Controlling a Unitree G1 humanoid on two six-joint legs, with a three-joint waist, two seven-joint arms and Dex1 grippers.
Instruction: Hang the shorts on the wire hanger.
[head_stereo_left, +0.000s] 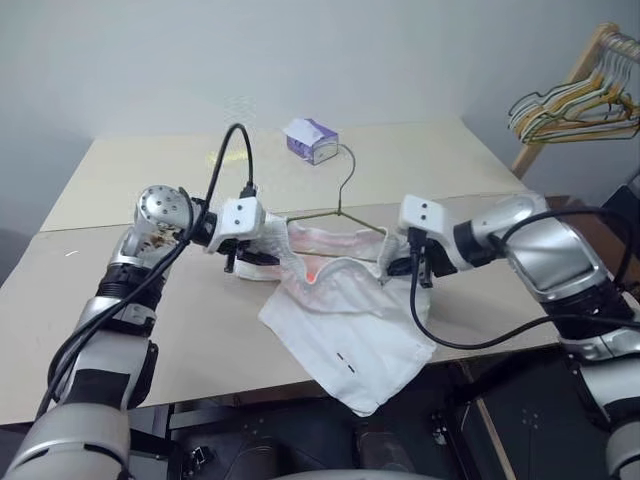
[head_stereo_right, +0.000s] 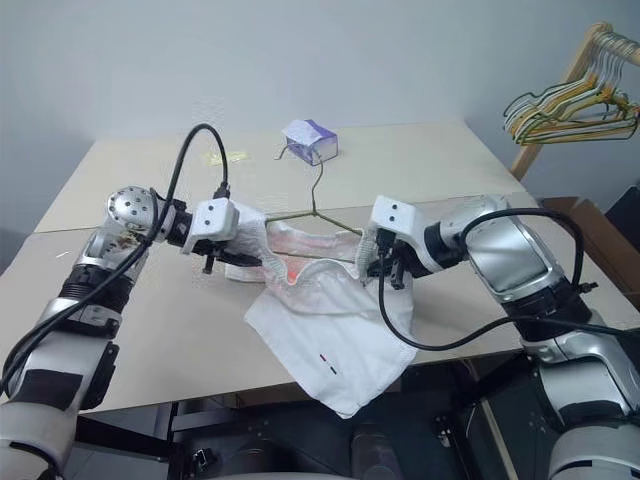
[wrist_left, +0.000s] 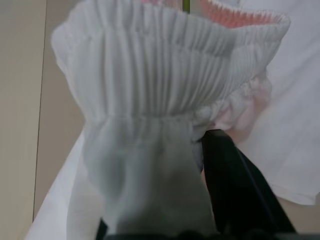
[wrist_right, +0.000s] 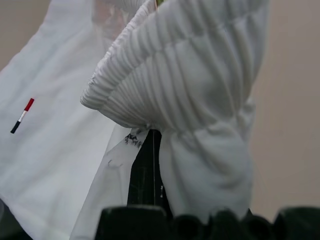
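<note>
The white shorts (head_stereo_left: 345, 340) lie on the table near its front edge, and one leg hangs over that edge. Their gathered waistband (head_stereo_left: 330, 268) is lifted and stretched between my two grippers. My left gripper (head_stereo_left: 240, 262) is at the waistband's left end, with cloth draped over it (wrist_left: 145, 150). My right gripper (head_stereo_left: 405, 265) is shut on the waistband's right end (wrist_right: 200, 100). The thin wire hanger (head_stereo_left: 320, 213) lies in the waistband's opening, with its hook (head_stereo_left: 348, 175) pointing toward the far side. Its lower bar shows across the opening.
A small purple and white tissue box (head_stereo_left: 312, 140) stands on the beige table (head_stereo_left: 120, 300) behind the hanger's hook. At the far right, a wooden rack carries a bunch of yellow-green hangers (head_stereo_left: 575, 105). The table's front edge runs behind the shorts' lower part.
</note>
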